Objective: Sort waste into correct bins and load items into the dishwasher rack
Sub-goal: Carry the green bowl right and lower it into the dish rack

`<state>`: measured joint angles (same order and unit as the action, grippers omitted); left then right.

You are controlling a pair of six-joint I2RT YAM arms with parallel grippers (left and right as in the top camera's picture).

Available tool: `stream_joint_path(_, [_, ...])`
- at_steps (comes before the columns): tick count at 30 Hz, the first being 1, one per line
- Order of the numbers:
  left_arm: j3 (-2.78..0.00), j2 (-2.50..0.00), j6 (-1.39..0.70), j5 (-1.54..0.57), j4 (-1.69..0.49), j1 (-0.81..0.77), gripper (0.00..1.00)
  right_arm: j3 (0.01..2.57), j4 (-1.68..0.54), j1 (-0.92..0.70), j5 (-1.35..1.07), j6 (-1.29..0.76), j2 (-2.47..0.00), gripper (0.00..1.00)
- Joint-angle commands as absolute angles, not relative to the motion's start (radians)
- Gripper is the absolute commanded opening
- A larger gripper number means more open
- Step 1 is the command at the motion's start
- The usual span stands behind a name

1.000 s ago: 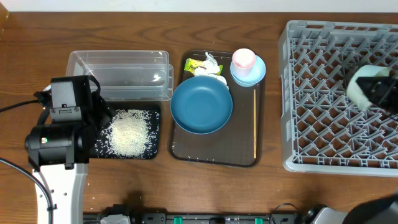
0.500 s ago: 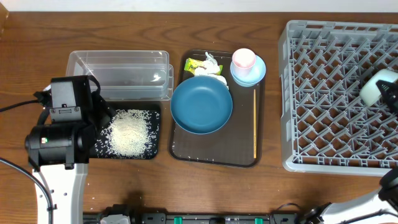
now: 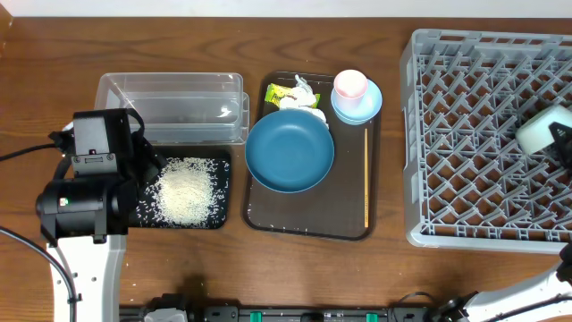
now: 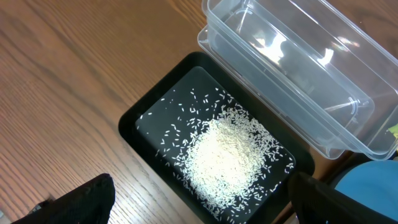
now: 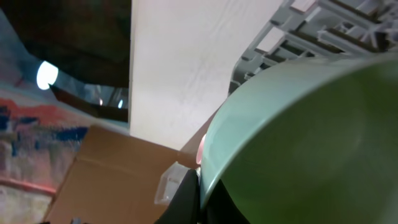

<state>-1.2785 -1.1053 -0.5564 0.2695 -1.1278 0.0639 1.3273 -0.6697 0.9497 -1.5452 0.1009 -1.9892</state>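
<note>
Wooden stick (image 3: 365, 177) front-to-back beside blue dish (image 3: 290, 150)

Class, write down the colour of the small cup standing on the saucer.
Pink. The cup on its pale blue saucer shows best in the overhead view.

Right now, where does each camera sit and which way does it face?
Overhead: above the table, facing straight down; grey plastic lattice rack, left arm, right gripper.
Left wrist: facing down on white rice grains in the shallow black rectangular tray; open left gripper, fingertips at bottom corners.
Right wrist: against the held pale green round bowl, facing off the table past the rack's corner; two dark fingers.
Shared: overhead and left wrist show that tray and the clear rectangular plastic tub.
</note>
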Motion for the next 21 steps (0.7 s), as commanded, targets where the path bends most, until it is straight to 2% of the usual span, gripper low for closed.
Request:
stream_joint_path(1, [-1.291,-1.11,-0.554,0.293,-1.132,0.069,0.91,1.326,-0.694,0.978,-1.526,0.052,-2.004,0.03])
stream_joint_path(3, [-1.291,-1.11,-0.554,0.293,-1.133,0.069,0.91,1.326,-0.738,0.993,-1.472,0.053,-2.004,0.04])
stream_joint_path(5, [-1.291,-1.11,-0.554,0.293,-1.133,0.069,0.91,1.326,-0.78,1.008,-1.397,0.053,-2.0,0.16])
stream_joint_path(7, [-1.291,-1.11,-0.554,0.293,-1.132,0.069,0.91,1.326,-0.815,1.025,-1.295,0.053,-1.985,0.34])
stream_joint_path(9, [-1.291,-1.11,-0.554,0.293,-1.132,0.069,0.91,1.326,-0.83,1.035,-1.205,0.03,-1.958,0.43])
stream_joint_path(14, [-1.291,-1.11,-0.554,0.293,-1.132,0.069,0.91,1.326,-0.832,1.036,-0.996,-0.072,-1.822,0.45])
stream_joint_path(21, [-1.291,-1.11,-0.554,0.293,-1.132,0.069,0.91,1.326,-0.83,1.001,-0.773,-0.216,-1.51,0.45])
